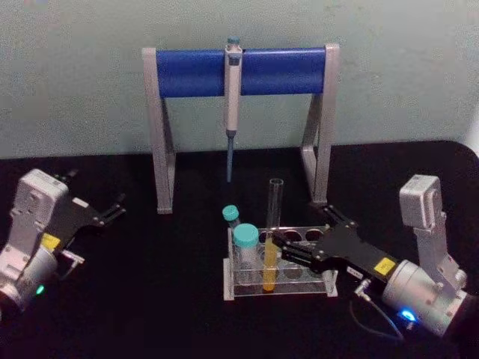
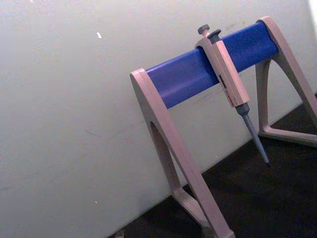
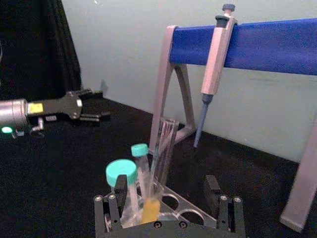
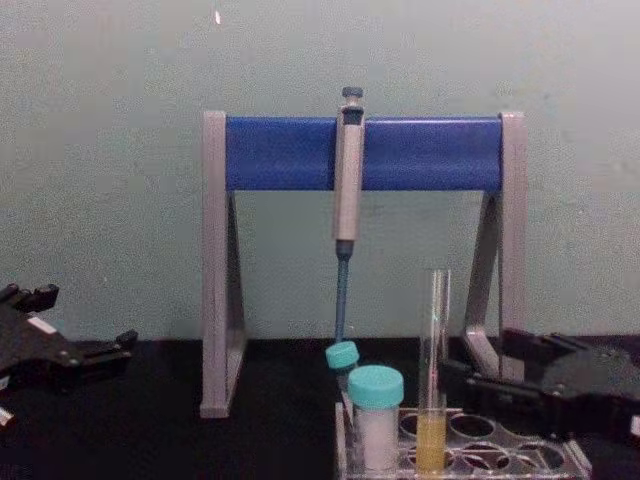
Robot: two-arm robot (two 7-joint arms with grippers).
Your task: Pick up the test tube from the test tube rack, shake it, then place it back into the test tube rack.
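Reaching in at the right end of the rack, my right gripper [image 3: 164, 182] has its jaws spread wide and grips nothing. The test tube [image 1: 274, 217] stands upright in the test tube rack [image 1: 330, 287] just ahead of my fingertips, nearer one finger [image 3: 118, 186] than the other. I cannot tell whether it sits between the tips or just past them. Yellow liquid fills its bottom part, blurred behind the clear rack wall, and its open top rises well above my fingers. In the right wrist view my own frame hides the rack's near side.

Just past the tube, on the side away from me, a wide teal-capped vial [image 1: 245, 239] stands in the rack. A thinner teal-capped vial [image 1: 230, 215] stands behind it, its lower part hidden.

Everything rests on a black tabletop [image 1: 150, 299]. Beyond the rack is a pipette stand [image 1: 194, 72] with grey legs and a blue bar. Its right leg comes down close behind my far finger. A grey pipette [image 1: 233, 90] hangs from the bar, tip down, above the table behind the rack. A pale wall [image 1: 75, 75] closes off the far edge.

Far off to my left, across a stretch of bare tabletop, my left gripper [image 1: 114, 210] is parked, fingers parted and empty.
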